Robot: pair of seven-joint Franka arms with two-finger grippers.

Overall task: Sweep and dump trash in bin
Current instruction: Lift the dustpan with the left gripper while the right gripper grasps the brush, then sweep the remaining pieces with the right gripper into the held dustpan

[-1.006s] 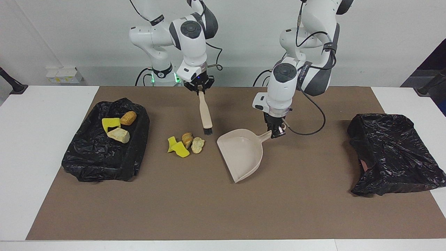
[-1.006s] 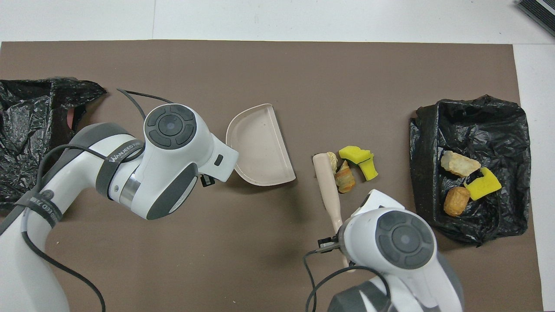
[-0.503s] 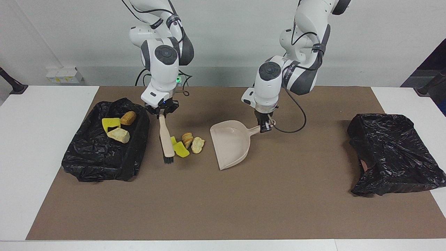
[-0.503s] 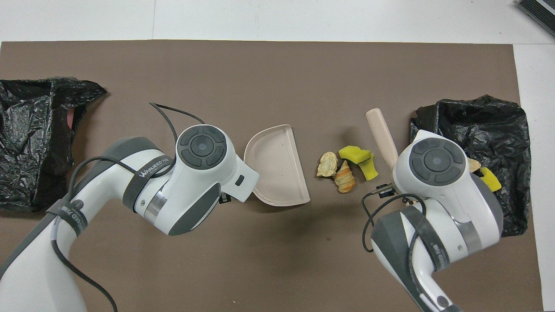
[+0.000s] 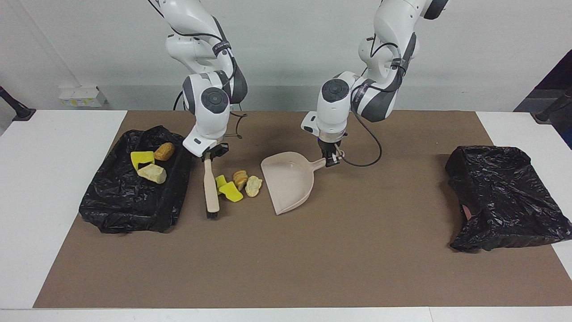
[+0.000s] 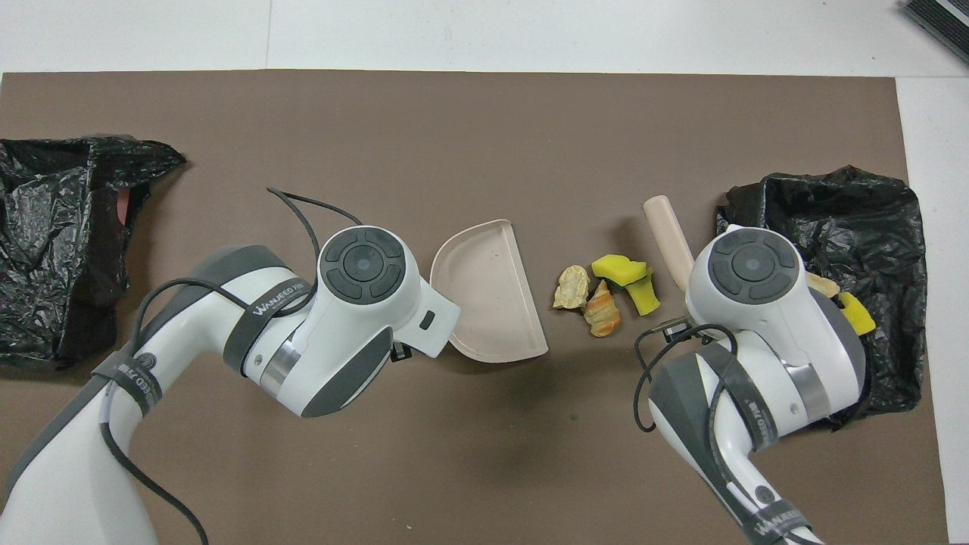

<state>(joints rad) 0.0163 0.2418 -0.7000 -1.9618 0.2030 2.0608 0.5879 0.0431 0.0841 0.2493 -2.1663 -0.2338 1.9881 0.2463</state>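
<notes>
Brown mat point(image 5: 286, 268) over white tabletop point(image 5: 44, 201); small white box point(image 5: 80, 96) at rear wall; dark stand foot point(image 5: 20, 112) at tabletop corner.

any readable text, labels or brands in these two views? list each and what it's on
"WANJEED FIR…": white lettering on the dark grey band around the left arm, overhead view; the ending is unclear.
White lettering on the dark grey bands around the right arm: too blurred to read.
Small white boxes by the wall: no legible print.
Nothing else carries text.
</notes>
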